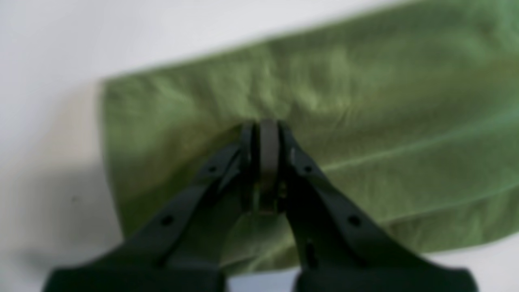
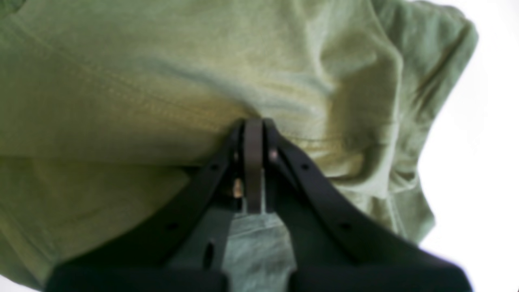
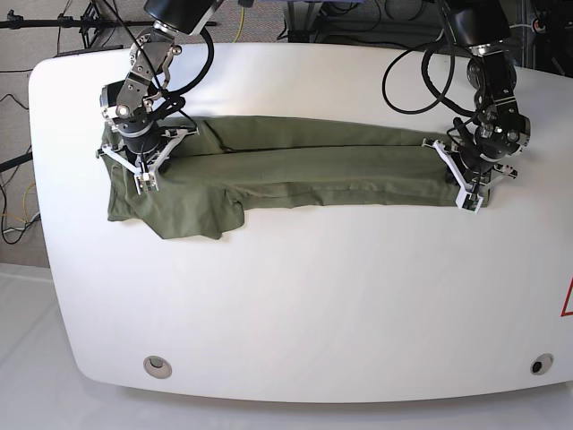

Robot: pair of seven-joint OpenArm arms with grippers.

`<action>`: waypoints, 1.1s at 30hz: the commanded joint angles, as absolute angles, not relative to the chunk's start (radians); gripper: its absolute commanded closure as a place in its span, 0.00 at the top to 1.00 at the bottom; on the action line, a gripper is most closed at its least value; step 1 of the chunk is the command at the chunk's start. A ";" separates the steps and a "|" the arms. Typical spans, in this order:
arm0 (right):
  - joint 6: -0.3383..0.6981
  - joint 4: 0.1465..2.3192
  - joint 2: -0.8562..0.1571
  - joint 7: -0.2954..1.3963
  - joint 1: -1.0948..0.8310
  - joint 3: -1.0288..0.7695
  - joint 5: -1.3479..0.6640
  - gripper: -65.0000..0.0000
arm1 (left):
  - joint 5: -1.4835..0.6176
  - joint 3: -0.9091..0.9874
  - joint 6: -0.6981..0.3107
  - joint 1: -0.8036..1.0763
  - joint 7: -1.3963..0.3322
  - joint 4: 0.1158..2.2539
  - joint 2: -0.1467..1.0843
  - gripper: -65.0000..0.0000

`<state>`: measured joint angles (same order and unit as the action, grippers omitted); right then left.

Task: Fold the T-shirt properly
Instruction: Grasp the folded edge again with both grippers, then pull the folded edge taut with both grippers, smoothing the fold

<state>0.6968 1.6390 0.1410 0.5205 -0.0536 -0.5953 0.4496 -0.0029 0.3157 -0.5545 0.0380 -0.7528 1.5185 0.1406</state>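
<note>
The olive-green T-shirt [image 3: 295,166] lies folded lengthwise into a long strip across the far half of the white table [image 3: 313,305]. A sleeve and a wider flap spread out at its left end [image 3: 179,210]. My left gripper [image 3: 463,184] stands at the strip's right end, and in the left wrist view its fingertips [image 1: 268,123] are shut with the T-shirt [image 1: 365,101] puckering toward them. My right gripper [image 3: 143,172] is at the left end. Its jaws [image 2: 253,121] are shut on the bunched T-shirt [image 2: 162,81] near the sleeve.
Two round holes [image 3: 158,364] [image 3: 539,365] sit near the table's front edge. Cables and stands [image 3: 81,18] crowd the floor behind the table. A red marking [image 3: 568,300] shows at the right edge. Both arms reach in from the far side.
</note>
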 commanded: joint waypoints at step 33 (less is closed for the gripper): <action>0.693 1.512 0.085 0.463 0.031 -0.598 0.450 0.00 | 0.091 0.341 -0.553 -0.120 -0.616 1.299 0.199 0.02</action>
<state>0.6968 1.5021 0.0891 0.4446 0.0307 -0.5945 0.4397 0.0559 0.3325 -0.5629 -0.1047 -0.5854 1.2926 0.1844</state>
